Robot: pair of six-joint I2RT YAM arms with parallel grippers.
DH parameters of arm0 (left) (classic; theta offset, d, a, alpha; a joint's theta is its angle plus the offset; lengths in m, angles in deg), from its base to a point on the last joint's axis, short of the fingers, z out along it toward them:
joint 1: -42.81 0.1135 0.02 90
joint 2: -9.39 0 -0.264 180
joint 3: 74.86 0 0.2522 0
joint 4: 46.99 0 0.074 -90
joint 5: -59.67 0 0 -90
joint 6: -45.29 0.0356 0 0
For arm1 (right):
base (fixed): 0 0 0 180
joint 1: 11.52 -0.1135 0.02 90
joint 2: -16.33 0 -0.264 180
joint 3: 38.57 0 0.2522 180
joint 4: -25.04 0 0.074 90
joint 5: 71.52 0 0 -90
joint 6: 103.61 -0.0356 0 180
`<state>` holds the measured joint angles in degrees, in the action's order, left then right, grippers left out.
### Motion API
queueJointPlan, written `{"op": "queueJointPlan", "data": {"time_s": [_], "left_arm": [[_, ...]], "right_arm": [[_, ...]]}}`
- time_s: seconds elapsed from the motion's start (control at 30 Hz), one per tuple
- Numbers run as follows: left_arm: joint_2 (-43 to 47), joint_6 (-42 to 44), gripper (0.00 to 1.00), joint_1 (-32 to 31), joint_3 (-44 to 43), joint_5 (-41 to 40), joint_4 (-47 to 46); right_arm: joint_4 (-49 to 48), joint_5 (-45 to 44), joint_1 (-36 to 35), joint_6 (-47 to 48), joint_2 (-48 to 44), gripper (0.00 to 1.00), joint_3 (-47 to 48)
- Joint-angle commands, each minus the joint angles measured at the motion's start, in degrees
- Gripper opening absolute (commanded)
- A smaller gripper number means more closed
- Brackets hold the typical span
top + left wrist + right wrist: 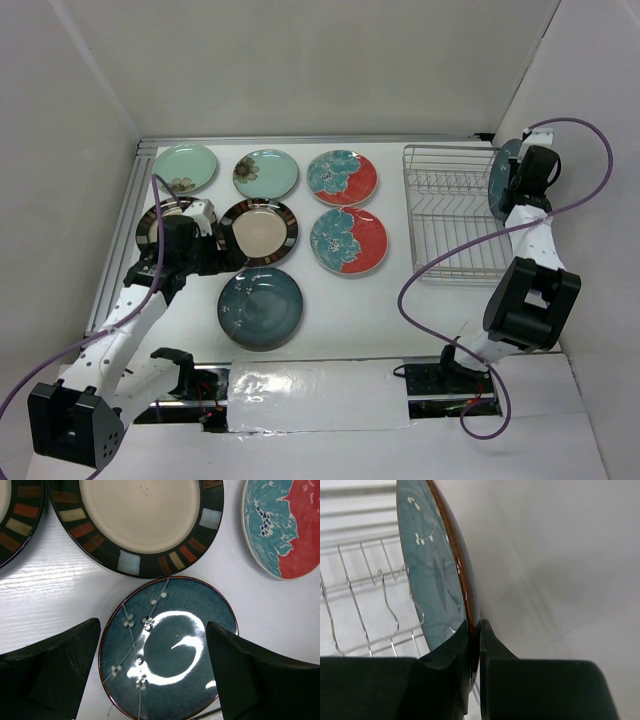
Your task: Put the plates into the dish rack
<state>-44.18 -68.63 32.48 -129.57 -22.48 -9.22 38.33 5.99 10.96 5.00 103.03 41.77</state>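
Here the right gripper [476,626] pinches a teal plate [427,570] upright, face toward the dish rack [450,215], while the left gripper [152,625] gapes.

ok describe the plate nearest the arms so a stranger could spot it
Left of the wire dish rack, seven plates lie flat on the white table. Alone between their two rows and the arm bases sits the dark teal plate, the only solid dark one, with a thin white blossom sprig.
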Motion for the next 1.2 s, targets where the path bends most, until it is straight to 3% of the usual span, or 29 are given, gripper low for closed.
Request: {"op": "queueJointPlan", "data": {"time_s": [0.0, 0.13, 0.23, 0.3, 0.4, 0.5, 0.67, 0.8, 0.97, 1.17], "left_arm": [[0.39, 1.16, 1.0, -0.22, -2.03, 1.37, -1.51], [0.39, 1.16, 1.0, -0.22, -2.03, 1.9, -1.51], [0.39, 1.16, 1.0, -0.22, -2.03, 1.9, -1.51], [0.39, 1.16, 1.0, -0.22, -2.03, 1.9, -1.51], [0.39, 1.16, 1.0, -0.22, -2.03, 1.9, -1.51], [0.91, 1.16, 1.0, -0.22, -2.03, 1.9, -1.51], [2.06, 1.16, 1.0, -0.22, -2.03, 1.9, -1.51], [2.06, 1.16, 1.0, -0.22, -2.03, 1.9, -1.51], [2.06, 0.54, 1.0, -0.22, -2.03, 1.9, -1.51], [1.01, 0.02, 1.0, -0.22, -2.03, 1.9, -1.51]], "right_arm": [[-11.67, 0.36, 0.2, -1.11, -1.97, 0.0, -0.22], [-10.61, 2.29, 0.2, -2.26, -1.35, 0.04, -0.84], [-10.0, 2.3, 0.2, -3.49, -1.35, 0.14, -0.84], [-9.99, 2.3, 0.2, -4.1, -1.35, 0.33, -0.06], [-8.49, 2.3, 0.2, -5.25, -1.35, 0.54, 1.7], [-6.48, 1.77, 0.2, -6.48, -1.35, 0.62, 3.81], [-1.83, 0.27, -2.61, -10.34, -3.38, 0.65, 9.43], [5.11, 2.29, -9.72, -14.73, -6.62, 0.7, 15.58], [16.98, 12.56, -22.02, -23.43, -8.64, 0.73, 20.16], [17.61, 23.29, -38.63, -38.18, -12.16, 0.82, 7.45]]}}
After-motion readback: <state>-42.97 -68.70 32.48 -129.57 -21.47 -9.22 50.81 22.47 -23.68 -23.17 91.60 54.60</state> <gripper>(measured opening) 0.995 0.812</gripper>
